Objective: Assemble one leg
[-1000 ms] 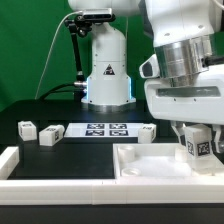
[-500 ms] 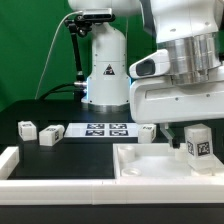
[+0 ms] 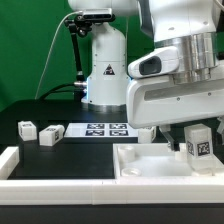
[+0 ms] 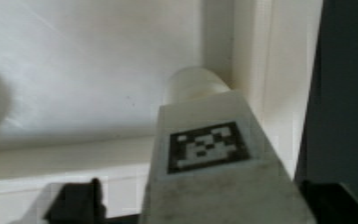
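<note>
Wrist view shows the leg closest of all, between the gripper's open fingers. Its tagged face points at the camera and its rounded tip stands in an inner corner of the tabletop, close to the raised rim. In the exterior view the tabletop lies nearest, on the exterior view's right. In its far right corner the leg stands upright, the gripper's jaws open around it. Farther back on the black table, toward the exterior view's left, sits a loose leg with another leg just beside it. The marker board lies beyond them, and a third leg stands at its right end. Farthest is the arm's base. The risk, as I judge it, is at the corner. If the tip sits off-centre it may catch the rim and not seat. The leg would then tilt or slide in the grip, or the tabletop would be shoved along the table. Letting go before it is seated would leave it toppled inside the tabletop.
</note>
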Controlling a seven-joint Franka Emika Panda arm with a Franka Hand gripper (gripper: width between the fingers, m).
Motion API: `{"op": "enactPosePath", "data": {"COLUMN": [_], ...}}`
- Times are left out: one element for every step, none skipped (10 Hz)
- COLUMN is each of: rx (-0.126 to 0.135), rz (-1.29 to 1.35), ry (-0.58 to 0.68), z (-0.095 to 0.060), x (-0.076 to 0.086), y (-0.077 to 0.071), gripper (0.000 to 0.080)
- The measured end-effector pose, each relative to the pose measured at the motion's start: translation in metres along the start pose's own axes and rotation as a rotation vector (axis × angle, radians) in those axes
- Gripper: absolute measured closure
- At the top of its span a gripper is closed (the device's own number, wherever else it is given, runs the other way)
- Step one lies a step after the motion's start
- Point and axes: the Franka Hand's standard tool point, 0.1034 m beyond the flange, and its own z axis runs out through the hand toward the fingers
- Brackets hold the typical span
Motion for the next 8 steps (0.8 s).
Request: {"op": "enactPosePath", "data": {"rx": [0.000,0.000,0.001,0.002,0.008,0.018,0.019,0.026], "rz": [0.000,0.000,0.018,0.037,0.156,0.330,0.484,0.605], "ry": [0.000,0.000,0.000,0.000,-0.001,0.014,0.040,0.057], "z": [0.0000,0.0000,0.0000,0.0000,0.0002,0.0011,0.0013,0.0016], "x": [0.0000,0.0000,0.0000,0.0000,-0.0003,-0.0005,-0.0022,-0.0033], "y": [-0.0001,-0.0001,-0.0002,-0.0004,-0.0016,-0.0025,-0.0014,-0.0010], "gripper": [0.0415,0.0510,0.0510,0.0509,0.0509,0.0509,0.0509,0.0509]}}
